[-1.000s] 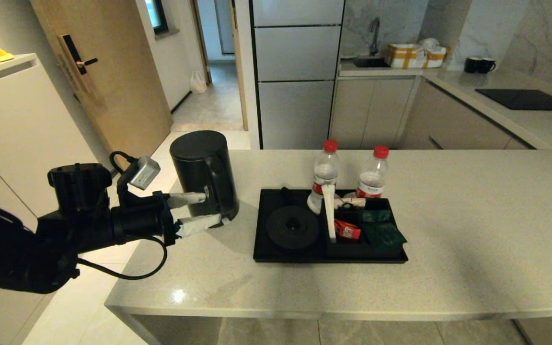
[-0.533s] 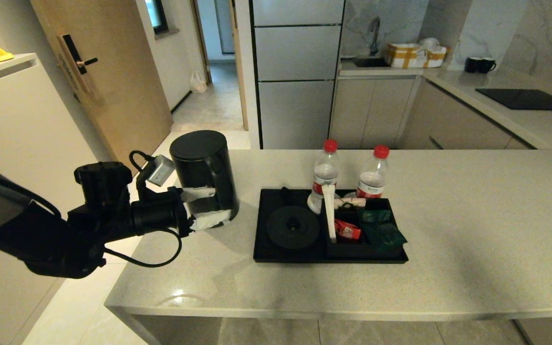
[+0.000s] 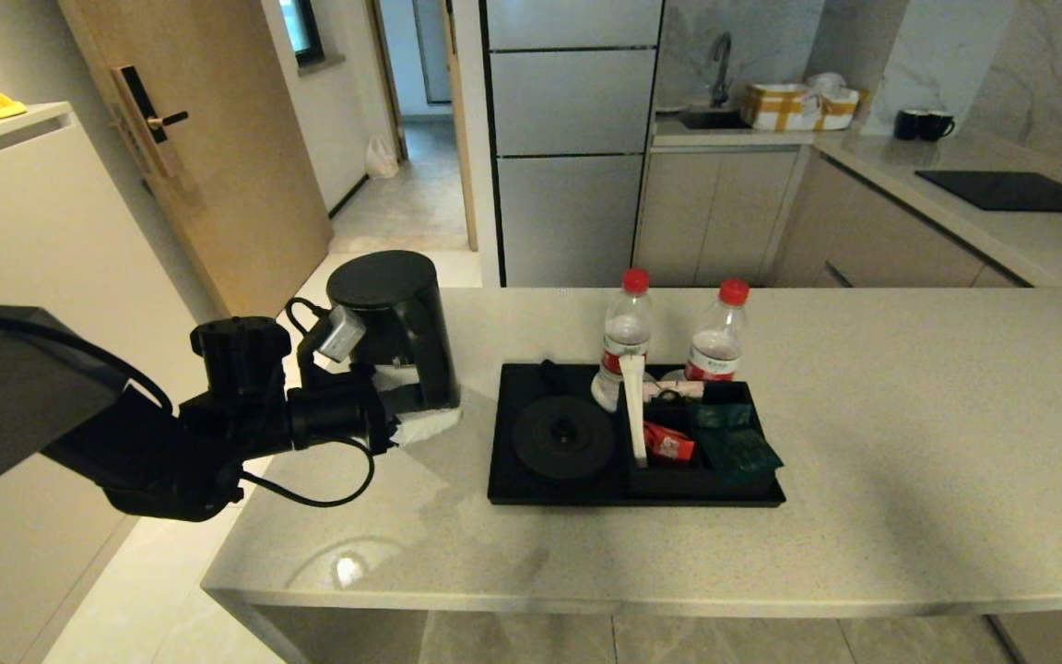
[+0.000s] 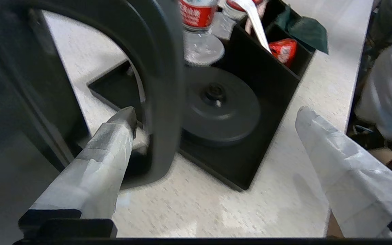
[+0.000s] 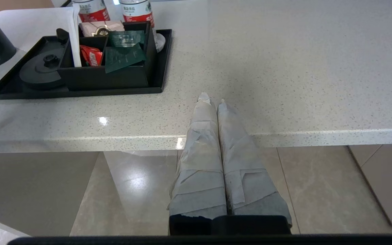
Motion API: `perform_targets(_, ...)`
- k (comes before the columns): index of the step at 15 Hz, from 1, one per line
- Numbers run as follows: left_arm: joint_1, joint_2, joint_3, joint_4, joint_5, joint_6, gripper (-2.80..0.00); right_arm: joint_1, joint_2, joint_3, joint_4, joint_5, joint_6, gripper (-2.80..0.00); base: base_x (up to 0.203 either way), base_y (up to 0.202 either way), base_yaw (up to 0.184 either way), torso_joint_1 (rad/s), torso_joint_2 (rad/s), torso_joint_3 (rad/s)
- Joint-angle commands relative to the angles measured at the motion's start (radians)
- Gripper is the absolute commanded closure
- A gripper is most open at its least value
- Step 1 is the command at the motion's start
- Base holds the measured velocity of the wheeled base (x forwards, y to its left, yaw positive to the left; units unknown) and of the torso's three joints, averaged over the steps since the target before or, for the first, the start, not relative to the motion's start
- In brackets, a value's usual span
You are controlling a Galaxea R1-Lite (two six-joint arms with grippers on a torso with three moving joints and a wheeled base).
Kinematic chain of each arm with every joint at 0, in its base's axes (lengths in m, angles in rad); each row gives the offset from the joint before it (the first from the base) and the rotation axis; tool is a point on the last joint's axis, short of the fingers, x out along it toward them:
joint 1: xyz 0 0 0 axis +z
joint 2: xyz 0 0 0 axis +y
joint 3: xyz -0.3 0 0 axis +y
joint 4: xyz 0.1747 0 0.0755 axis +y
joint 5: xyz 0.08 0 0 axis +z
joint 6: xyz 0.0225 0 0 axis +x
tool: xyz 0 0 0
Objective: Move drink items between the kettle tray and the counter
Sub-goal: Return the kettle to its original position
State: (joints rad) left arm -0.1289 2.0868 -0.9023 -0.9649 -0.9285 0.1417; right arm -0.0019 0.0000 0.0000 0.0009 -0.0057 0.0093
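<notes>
A: Where is the kettle?

B: Upright on the counter, at nine o'clock of the tray, near it but not on it. The round base in the tray's nine-o'clock half is bare.

A: And the left gripper?

B: At the kettle's foot, on the handle side. Its fingers are spread wide. In the left wrist view one taped finger sits in the gap between handle and body, the other stands well clear on the outer side. Nothing is clamped.

A: The bottles?

B: Two, both red-capped. One stands on the tray's twelve-o'clock edge, just behind the sachet box; the other stands at three o'clock of the first, and whether it is on the tray or just behind it I cannot tell.

A: What is in the box?

B: A red sachet, green packets and a white stick leaning upright.

A: The right gripper?

B: Parked at the counter's six-o'clock edge, well apart from the tray, fingers pressed together on nothing.
</notes>
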Motion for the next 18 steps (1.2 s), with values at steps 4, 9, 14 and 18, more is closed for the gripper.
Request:
perform_targets(4, -0.02, 0.037, -0.049, -0.005, -0.005, -0.001, -2.8, 0.0, -0.002, 0.0, 0.001, 0.0, 0.0, 0.0, 0.0, 0.0, 0.0, 0.0, 0.0, 0.0)
perform_targets(9, -0.051, 0.066, -0.092, -0.002, -0.001, -0.004, -2.8, 0.0, -0.002, 0.0, 0.001, 0.0, 0.0, 0.0, 0.0, 0.0, 0.0, 0.0, 0.0, 0.0)
perform_targets(14, -0.064, 0.099, -0.138, 0.003, 0.013, -0.005, -2.8, 0.0, -0.002, 0.0, 0.001, 0.0, 0.0, 0.0, 0.0, 0.0, 0.0, 0.0, 0.0, 0.0)
perform_targets(18, -0.064, 0.136, -0.143, -0.002, 0.011, -0.004, -2.8, 0.0, -0.002, 0.0, -0.001, 0.0, 0.0, 0.0, 0.0, 0.0, 0.0, 0.0, 0.0, 0.0)
